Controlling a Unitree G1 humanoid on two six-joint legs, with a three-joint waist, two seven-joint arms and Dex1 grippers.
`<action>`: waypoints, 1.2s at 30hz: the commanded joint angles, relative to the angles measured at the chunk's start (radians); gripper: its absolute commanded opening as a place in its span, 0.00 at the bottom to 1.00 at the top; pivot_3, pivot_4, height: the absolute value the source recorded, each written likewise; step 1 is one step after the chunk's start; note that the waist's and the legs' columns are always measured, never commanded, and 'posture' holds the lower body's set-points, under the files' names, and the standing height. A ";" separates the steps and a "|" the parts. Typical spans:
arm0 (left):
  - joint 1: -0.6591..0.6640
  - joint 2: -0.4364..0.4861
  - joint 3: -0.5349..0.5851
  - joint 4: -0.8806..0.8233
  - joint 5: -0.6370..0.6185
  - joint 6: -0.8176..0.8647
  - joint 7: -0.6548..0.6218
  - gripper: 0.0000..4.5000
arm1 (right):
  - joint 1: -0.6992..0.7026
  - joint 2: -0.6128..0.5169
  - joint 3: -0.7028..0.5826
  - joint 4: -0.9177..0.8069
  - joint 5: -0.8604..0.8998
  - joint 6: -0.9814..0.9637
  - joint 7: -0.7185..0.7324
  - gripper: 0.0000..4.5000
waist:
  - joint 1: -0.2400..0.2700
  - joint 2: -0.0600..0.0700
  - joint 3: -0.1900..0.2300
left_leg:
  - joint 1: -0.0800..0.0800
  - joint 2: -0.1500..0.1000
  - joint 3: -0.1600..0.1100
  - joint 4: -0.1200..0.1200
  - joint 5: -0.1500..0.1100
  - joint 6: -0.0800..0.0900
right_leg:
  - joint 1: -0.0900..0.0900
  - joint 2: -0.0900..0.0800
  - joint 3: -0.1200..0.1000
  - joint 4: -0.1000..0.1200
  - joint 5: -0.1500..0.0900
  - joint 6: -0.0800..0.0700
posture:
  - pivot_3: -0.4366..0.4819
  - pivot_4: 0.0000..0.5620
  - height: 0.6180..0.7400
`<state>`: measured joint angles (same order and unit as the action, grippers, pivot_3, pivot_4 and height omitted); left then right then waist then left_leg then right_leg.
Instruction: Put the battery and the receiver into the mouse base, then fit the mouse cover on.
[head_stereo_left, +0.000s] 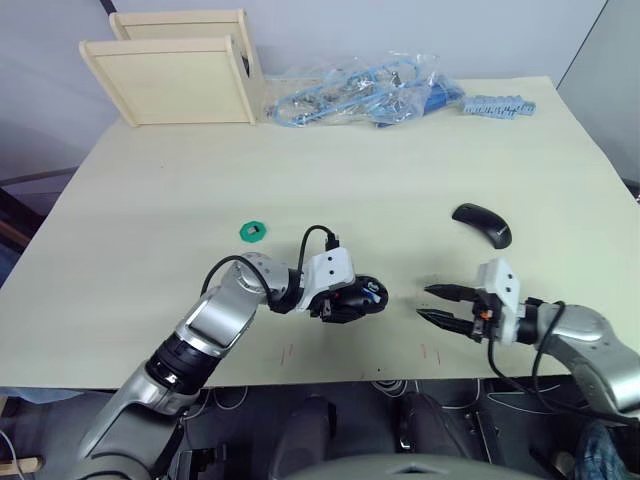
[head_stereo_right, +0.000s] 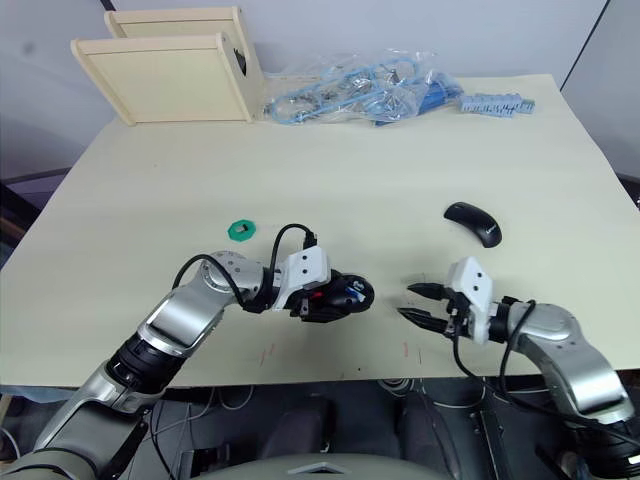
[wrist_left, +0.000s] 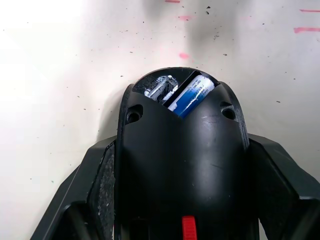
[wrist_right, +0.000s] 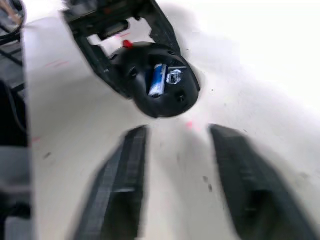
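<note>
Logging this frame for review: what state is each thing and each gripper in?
battery: seated in the mouse base compartment.
mouse base: held on the table, uncovered.
mouse cover: lying apart on the table, not fitted.
left gripper: shut on the mouse base.
right gripper: open, holding nothing.

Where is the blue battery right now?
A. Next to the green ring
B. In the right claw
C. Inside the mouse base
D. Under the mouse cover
C: the battery lies in the open compartment of the mouse base, which the left claw holds; the right claw is open and empty.
</note>
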<state>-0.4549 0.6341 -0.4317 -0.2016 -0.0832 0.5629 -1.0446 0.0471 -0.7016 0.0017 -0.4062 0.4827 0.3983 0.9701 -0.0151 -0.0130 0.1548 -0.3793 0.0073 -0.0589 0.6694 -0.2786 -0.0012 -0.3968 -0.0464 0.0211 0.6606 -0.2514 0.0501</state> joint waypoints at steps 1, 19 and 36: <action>-0.001 0.012 0.009 0.024 0.006 0.001 -0.004 0.66 | 0.041 -0.038 -0.097 -0.054 0.056 -0.034 0.049 0.93 | 0.000 0.000 0.000 | 0.000 0.000 0.000 0.000 0.000 0.000 | 0.000 0.000 0.000 0.000 0.000 0.000 | 0.48 0.27 1.00; 0.032 0.023 0.082 -0.005 -0.052 -0.046 0.000 0.98 | 0.158 -0.037 -0.208 -0.120 0.106 -0.093 0.077 1.00 | 0.000 0.000 0.003 | 0.000 0.000 0.000 0.000 0.000 0.000 | 0.000 0.000 0.000 0.000 0.000 0.000 | 0.48 0.27 1.00; 0.474 0.134 0.656 -0.153 -0.357 -0.088 0.012 0.98 | 0.190 0.038 -0.233 -0.136 0.099 -0.173 -0.001 1.00 | 0.004 0.001 0.011 | -0.001 0.001 -0.001 0.000 0.000 0.000 | 0.000 -0.002 0.000 -0.001 0.000 0.000 | 0.48 0.27 1.00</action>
<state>0.0017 0.7625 0.1524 -0.3246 -0.3956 0.4732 -1.0431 0.2307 -0.6514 -0.1934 -0.5113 0.5544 0.2358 0.9606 -0.0110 -0.0115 0.1656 -0.3798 0.0086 -0.0601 0.6693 -0.2787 -0.0015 -0.3972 -0.0481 0.0215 0.6594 -0.2513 0.0501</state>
